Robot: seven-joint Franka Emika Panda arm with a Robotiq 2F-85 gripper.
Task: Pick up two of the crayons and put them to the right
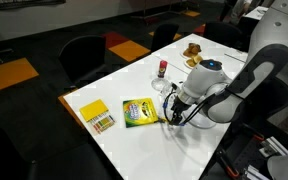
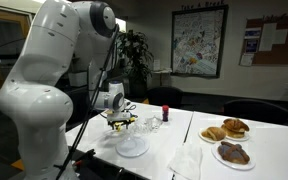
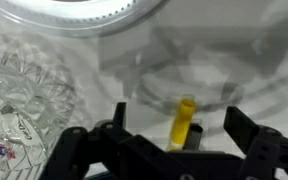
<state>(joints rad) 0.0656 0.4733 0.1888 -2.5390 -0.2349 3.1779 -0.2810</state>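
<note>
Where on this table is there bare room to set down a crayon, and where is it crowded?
Bare: the table corner beside the crayon box, and the stretch between the yellow box and the red-capped bottle. Crowded: around the glass dishes and pastries.

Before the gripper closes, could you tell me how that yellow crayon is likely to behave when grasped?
The yellow crayon looks thin and round, so it may roll on the smooth table if nudged. Dwarfed by the open gripper, it is probably light, stiff, yet snappable.
</note>
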